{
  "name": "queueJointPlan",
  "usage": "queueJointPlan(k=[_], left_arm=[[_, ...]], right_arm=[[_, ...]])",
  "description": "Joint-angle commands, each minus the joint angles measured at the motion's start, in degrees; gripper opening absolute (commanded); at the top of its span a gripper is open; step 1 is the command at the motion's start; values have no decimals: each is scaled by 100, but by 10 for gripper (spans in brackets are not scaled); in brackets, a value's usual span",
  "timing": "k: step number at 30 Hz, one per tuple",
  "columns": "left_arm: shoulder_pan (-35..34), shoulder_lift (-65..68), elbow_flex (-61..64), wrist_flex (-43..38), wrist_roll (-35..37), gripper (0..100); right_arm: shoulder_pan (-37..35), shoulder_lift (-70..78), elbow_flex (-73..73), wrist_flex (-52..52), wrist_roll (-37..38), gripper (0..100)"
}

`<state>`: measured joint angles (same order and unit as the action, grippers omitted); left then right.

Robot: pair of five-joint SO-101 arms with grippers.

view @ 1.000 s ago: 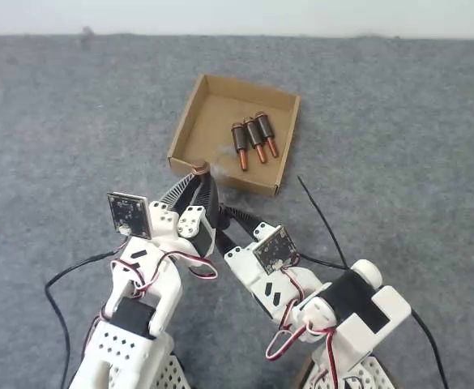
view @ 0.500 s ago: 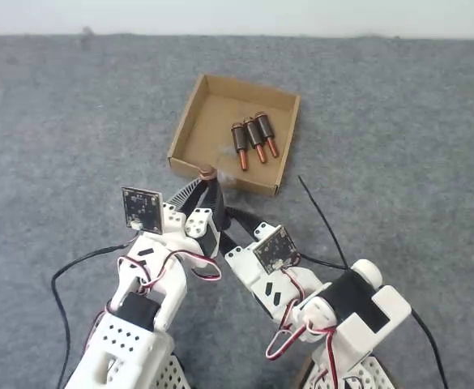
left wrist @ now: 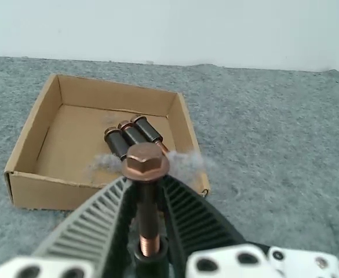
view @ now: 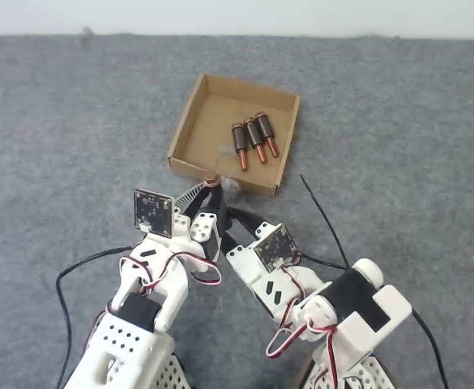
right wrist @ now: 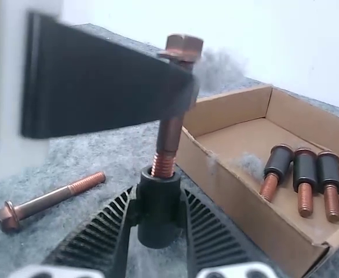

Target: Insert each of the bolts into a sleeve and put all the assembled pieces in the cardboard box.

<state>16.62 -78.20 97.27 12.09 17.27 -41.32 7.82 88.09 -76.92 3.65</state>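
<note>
right wrist view: three assembled pieces (right wrist: pixel 299 174) in cardboard box (right wrist: pixel 227 111); left gripper (left wrist: pixel 146 194) holds bolt (right wrist: pixel 172 130), tip in sleeve (right wrist: pixel 157 202) clamped by right gripper (right wrist: pixel 157 217); loose bolt (right wrist: pixel 47 197), perhaps more, undone.

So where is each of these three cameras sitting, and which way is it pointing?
High view: fixed above the table, looking down on the cardboard box, left arm and right arm.
Left wrist view: on the left wrist, looking along the left hand, gripping the bolt, toward the box.
Right wrist view: on the right wrist, looking past the right hand, shut on the sleeve, toward the box.
Shared: both wrist views show the bolt's tip in the sleeve's mouth and three assembled pieces in the box.
</note>
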Motion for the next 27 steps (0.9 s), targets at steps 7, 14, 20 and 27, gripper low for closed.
queueJointPlan(k=[7, 14, 20, 27], left_arm=[[9, 53, -40, 44, -97, 12], [26, 62, -40, 176, -105, 15], [62, 62, -40, 202, -114, 15], [70, 62, -40, 211, -114, 15]], right_arm=[[163, -110, -105, -646, 53, 6], [163, -110, -141, -673, 53, 6], [171, -163, -123, -831, 53, 6], [180, -804, 176, -936, -229, 6]])
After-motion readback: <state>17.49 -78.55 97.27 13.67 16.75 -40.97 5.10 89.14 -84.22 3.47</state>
